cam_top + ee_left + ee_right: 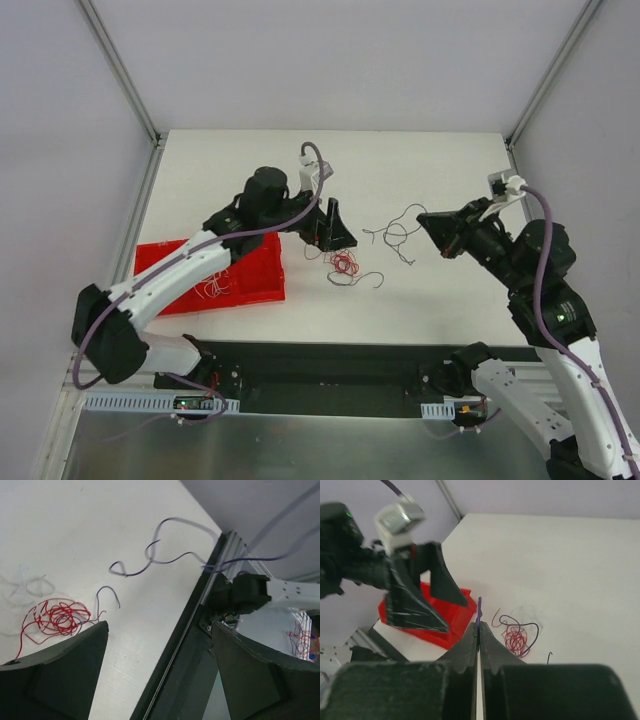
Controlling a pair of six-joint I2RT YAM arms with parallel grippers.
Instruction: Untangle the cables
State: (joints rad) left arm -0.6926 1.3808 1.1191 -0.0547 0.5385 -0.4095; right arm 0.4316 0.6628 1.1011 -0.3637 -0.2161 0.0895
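— So, what is the right gripper (478, 625) doing?
— Its jaws are clenching a purplish cable (479, 607), whose end is poking up between them. Dark loops (395, 235) are spreading over the white surface (420, 160) just beside it.
— And the left gripper (159, 629)?
— Its jaws are gaping wide, gripping nothing, and hanging near the red tangle (55, 617). Whitish strands (25, 587) are lying next to that tangle, and a thin purplish wire (150, 560) is curling nearby.
— Anything further out?
— A red tray (262, 278) is sitting at the surface's left side, with a few thin wires (215, 288) lying in it.
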